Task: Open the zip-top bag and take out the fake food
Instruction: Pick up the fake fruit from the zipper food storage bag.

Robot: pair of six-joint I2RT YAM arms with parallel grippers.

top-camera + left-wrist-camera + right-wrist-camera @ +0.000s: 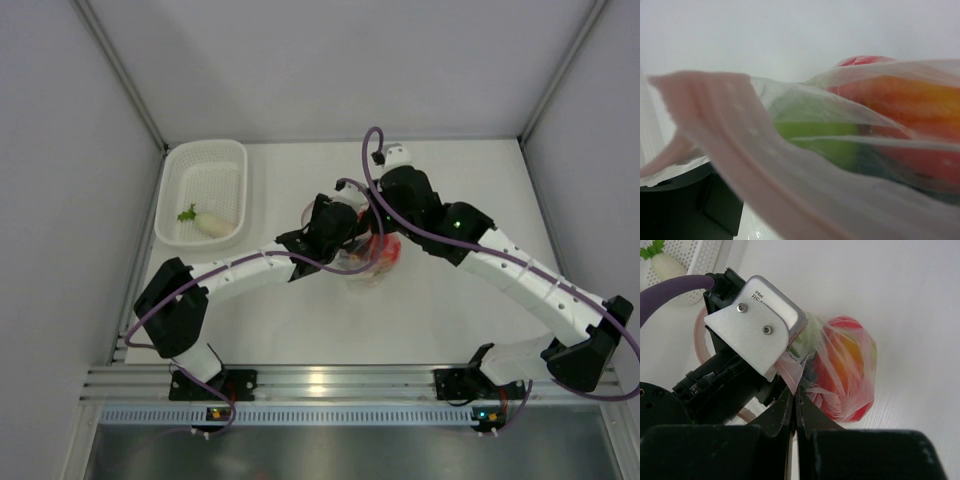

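Pinching a fold of the zip-top bag [865, 360] beside its pink zip strip [740, 145], the right gripper [796, 402] has its two fingers pressed flat together with the film caught between them. The left gripper [343, 243] is at the bag's left side, by its mouth. It stands open. The bag sits between the two grippers at the middle of the table [450, 180], bulging with fake food [840, 375]. Through the film a green piece [810, 137] lies nearest the strip, with orange and red pieces [900, 95] past it. Beyond the bag and to its left, well apart from it, stands a white perforated basket [175, 190] holding a white radish [212, 223] with green leaves.
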